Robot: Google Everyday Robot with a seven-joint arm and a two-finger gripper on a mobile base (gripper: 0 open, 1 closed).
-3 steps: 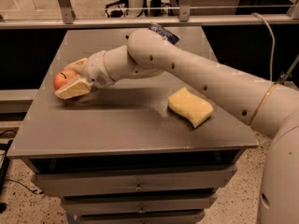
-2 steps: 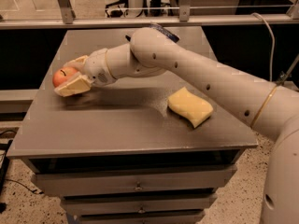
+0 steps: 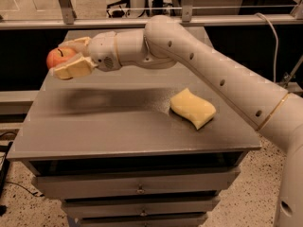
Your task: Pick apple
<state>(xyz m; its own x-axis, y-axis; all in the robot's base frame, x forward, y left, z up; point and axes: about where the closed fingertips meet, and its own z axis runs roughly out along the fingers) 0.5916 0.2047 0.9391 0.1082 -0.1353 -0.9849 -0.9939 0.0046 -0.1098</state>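
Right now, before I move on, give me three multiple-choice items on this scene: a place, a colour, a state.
1. Where is the sponge? A) table, right of centre B) table, far left corner C) table, front left edge
2. The apple's colour? A) green B) red-orange C) purple
3. The gripper is? A) hanging open B) shut on the apple, at the table's left C) resting empty
1 A: it lies right of centre. 2 B: red-orange skin. 3 B: it clamps the apple.
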